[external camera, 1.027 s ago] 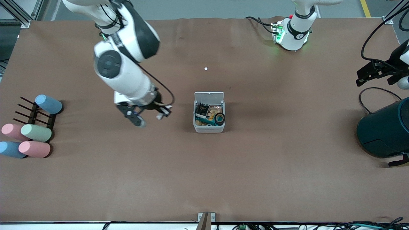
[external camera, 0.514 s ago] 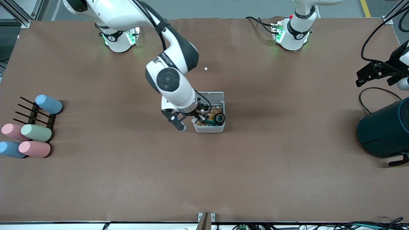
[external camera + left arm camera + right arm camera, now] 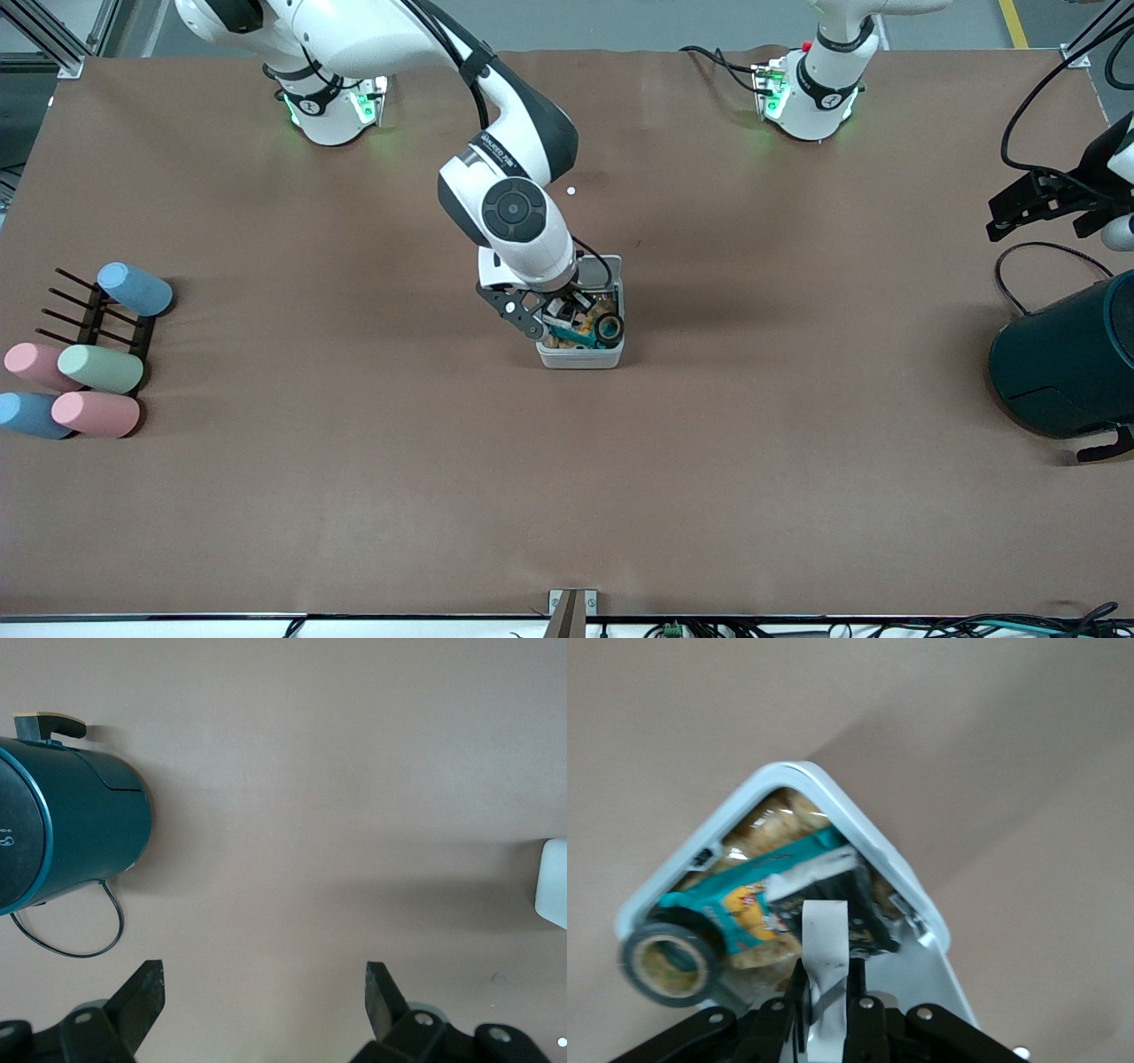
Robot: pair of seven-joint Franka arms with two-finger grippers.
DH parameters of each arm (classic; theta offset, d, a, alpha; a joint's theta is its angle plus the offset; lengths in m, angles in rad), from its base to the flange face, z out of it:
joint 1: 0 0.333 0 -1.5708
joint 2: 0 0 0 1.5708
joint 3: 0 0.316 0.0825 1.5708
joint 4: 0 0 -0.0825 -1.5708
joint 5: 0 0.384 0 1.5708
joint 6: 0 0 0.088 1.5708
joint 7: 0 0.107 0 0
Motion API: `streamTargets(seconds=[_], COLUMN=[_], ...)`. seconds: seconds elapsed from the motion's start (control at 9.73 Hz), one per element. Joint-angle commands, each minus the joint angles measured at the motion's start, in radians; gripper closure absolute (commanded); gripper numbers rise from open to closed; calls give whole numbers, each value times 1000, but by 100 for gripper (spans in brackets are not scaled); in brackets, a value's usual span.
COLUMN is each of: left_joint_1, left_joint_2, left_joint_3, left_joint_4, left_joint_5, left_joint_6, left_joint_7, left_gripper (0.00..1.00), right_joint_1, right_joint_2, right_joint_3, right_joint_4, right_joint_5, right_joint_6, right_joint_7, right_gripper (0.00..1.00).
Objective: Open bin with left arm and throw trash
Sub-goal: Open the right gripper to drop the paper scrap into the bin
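Note:
The light-grey bin (image 3: 580, 359) stands mid-table with its white lid (image 3: 609, 265) swung open. Inside lie a black tape roll (image 3: 664, 963), a dark printed wrapper (image 3: 873, 923) and a teal snack packet (image 3: 757, 895). My right gripper (image 3: 826, 973) hangs over the open bin (image 3: 780, 780), shut on a white curved scrap (image 3: 826, 939); the front view shows this gripper (image 3: 567, 315) just above the trash. My left gripper (image 3: 1005, 217) waits open over the left arm's end of the table, nothing between its fingers (image 3: 263, 983). The bin's corner (image 3: 554, 895) shows in the left wrist view.
A large dark teal drum (image 3: 1063, 363) lies at the left arm's end, with a cable loop beside it (image 3: 62, 833). Several pastel cylinders (image 3: 97, 368) rest on and by a black rack (image 3: 97, 315) at the right arm's end. A tiny white dot (image 3: 570, 190) lies farther from the camera than the bin.
My right arm has swung from the right arm's side of the table to above the open bin, carrying the white scrap. The left arm has not moved.

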Motion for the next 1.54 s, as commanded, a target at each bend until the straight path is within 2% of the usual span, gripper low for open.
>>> streamTargets(seconds=[0.0, 0.1, 0.21, 0.31, 0.41, 1.13, 1.44], left_joint_1=[0, -2, -2, 0, 0, 1, 1], left_joint_2=[6, 6, 6, 6, 6, 6, 6], left_joint_3=[1, 3, 1, 1, 1, 1, 3], left_joint_4=[18, 18, 18, 18, 17, 17, 17], left_joint_5=[-14, -14, -13, -14, -14, -14, -14], left_joint_6=[-11, -11, -11, -11, -11, -11, -11], left_joint_7=[6, 6, 7, 7, 7, 7, 7], left_gripper=[0, 0, 0, 0, 0, 0, 0], right_joint_1=[7, 1, 1, -2, -5, 5, -12], right_joint_2=[4, 6, 10, 9, 6, 7, -17], right_joint_3=[-9, -9, -9, -9, -11, -12, -14], right_joint_4=[-15, -15, -15, -12, -7, 19, 24], right_joint_5=[-17, -17, -18, -18, -17, -17, -12], right_joint_6=[-3, 0, 7, 8, 8, 20, 2], right_joint_7=[16, 13, 13, 13, 11, 19, 10], right_gripper=[95, 80, 53, 42, 37, 27, 27])
